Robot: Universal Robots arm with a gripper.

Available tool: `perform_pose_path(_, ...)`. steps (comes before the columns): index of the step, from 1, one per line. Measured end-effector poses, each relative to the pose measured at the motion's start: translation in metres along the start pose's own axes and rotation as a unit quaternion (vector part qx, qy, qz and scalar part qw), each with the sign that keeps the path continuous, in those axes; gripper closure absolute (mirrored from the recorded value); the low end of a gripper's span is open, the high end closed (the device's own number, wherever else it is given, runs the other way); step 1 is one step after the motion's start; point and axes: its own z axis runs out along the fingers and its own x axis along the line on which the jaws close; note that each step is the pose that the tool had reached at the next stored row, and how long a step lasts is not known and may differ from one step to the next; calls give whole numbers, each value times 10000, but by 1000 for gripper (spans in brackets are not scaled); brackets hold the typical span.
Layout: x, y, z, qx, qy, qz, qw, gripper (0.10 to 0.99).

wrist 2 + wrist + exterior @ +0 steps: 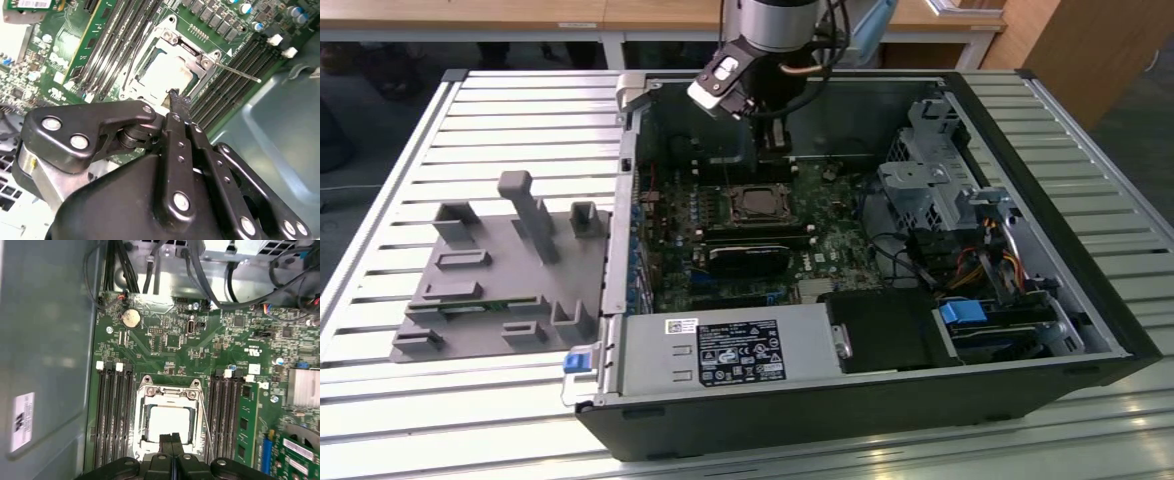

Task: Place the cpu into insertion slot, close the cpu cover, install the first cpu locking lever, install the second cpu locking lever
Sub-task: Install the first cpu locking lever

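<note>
Gripper (172,439) close over cpu (169,419), fingers pressed together, empty. Cover (167,391) down around cpu. Lever (206,425) jutting over memory slots (226,415).

Seemingly silver-grey cpu (168,421), green motherboard (165,340), black fingers (167,443).

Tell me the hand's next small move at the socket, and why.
Probably shift the shut hand sideways onto the locking lever and press it down. The cpu is seated under the lowered cpu cover, but that lever's rod angles out over the memory slots, seemingly unlatched, and the hand is at the cover's edge, off the rod.
</note>
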Motion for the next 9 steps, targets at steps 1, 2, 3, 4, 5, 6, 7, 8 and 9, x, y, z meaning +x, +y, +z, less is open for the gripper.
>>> perform_pose_path(1, -1, 0, -19, -4, -1, 0, 10000, 980)
perform_pose_path(2, -1, -3, -20, -11, 0, -10, 10000, 980)
perform_pose_path(3, -1, -3, -20, -15, 2, -66, 10000, 980)
perform_pose_path(4, -1, -2, -19, -18, 2, -148, 9999, 980)
perform_pose_path(5, -1, -2, -18, -20, 3, -238, 9997, 980)
perform_pose_path(6, -1, -3, -16, -22, 3, -327, 9995, 980)
perform_pose_path(7, -1, -3, -13, -24, 4, -417, 9991, 980)
perform_pose_path(8, -1, -3, -10, -27, 5, -507, 9987, 980)
perform_pose_path(9, -1, -3, -8, -28, 6, -596, 9982, 980)
